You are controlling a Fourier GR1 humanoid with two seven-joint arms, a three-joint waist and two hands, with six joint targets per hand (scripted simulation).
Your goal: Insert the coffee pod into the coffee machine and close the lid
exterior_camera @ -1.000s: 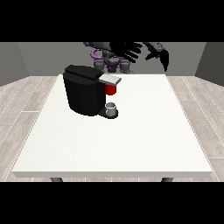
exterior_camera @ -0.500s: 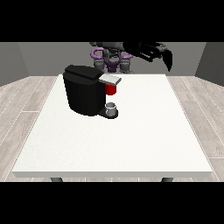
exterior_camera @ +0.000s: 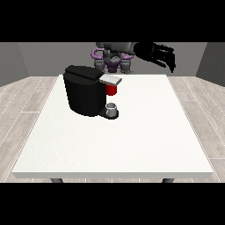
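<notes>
A black coffee machine point(exterior_camera: 86, 93) stands on the left half of the white table point(exterior_camera: 145, 132). Its grey lid point(exterior_camera: 110, 80) lies flat, with a red piece point(exterior_camera: 112, 90) showing just beneath it. A small grey cup-shaped thing point(exterior_camera: 112, 109) sits on the machine's base under the red piece. The hand at the view's right point(exterior_camera: 161, 55) hangs in the air beyond the table's far right corner, well away from the machine, with relaxed fingers holding nothing. No hand shows at the view's left.
The robot's torso point(exterior_camera: 115, 56) with purple parts stands behind the far edge of the table. Wooden floor surrounds the table.
The hand at the view's right has moved a little rightward beyond the table's far edge. The machine and the grey cup have not moved.
</notes>
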